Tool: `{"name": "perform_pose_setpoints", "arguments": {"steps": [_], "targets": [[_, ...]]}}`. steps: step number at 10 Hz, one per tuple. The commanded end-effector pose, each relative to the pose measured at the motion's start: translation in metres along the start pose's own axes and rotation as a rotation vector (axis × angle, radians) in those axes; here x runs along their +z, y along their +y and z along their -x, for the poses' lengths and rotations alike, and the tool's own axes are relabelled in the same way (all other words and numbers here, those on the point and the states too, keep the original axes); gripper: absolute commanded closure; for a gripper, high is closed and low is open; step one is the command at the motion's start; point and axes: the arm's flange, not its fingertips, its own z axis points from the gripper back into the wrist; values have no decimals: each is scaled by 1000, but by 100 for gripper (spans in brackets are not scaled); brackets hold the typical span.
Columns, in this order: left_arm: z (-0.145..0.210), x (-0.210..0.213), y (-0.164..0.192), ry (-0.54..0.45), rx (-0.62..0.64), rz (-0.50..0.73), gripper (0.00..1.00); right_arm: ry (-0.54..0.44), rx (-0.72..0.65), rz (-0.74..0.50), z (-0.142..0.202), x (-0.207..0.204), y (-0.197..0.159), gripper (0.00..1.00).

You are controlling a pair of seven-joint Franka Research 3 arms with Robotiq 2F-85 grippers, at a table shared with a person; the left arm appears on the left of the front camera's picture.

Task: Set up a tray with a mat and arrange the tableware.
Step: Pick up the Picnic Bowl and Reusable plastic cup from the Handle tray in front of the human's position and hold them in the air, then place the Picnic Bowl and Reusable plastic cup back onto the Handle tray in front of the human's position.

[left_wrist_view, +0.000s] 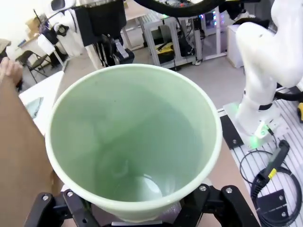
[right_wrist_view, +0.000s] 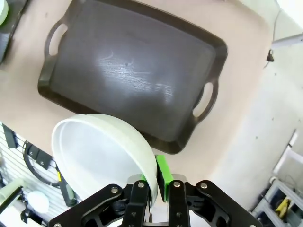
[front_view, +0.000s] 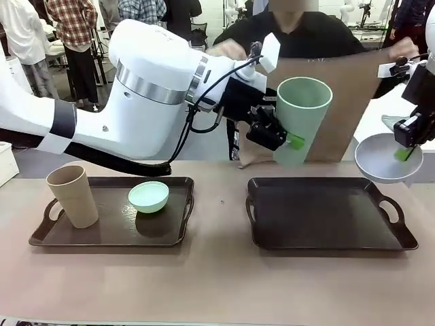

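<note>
The left claw (front_view: 285,139) is spread wide around the green cup (front_view: 302,109), a pad on each side of its wall, holding it upright and clear of the table; from the left wrist, the cup's (left_wrist_view: 132,142) open mouth faces the camera above the claw (left_wrist_view: 137,208). The right claw (front_view: 408,153) is clamped narrow on the rim of the white bowl (front_view: 384,159), held in the air. Seen from the front, the cup hangs at 11 o'clock of the right tray (front_view: 326,214) and the bowl at 2 o'clock. The mat (front_view: 353,102) stands upright behind the cup. On the left tray (front_view: 115,224), the tan cup (front_view: 73,195) stands at 9 o'clock and the mint bowl (front_view: 149,195) at 2 o'clock.
</note>
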Motion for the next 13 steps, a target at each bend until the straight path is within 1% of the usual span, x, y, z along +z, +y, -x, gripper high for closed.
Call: {"name": "perform_pose_setpoints", "arguments": {"steps": [1, 13], "targets": [[5, -9, 3, -8, 8, 32, 100, -4, -8, -13, -9, -6, -2, 100], [5, -9, 3, -8, 8, 32, 100, -4, -8, -13, -9, -6, -2, 100]]}}
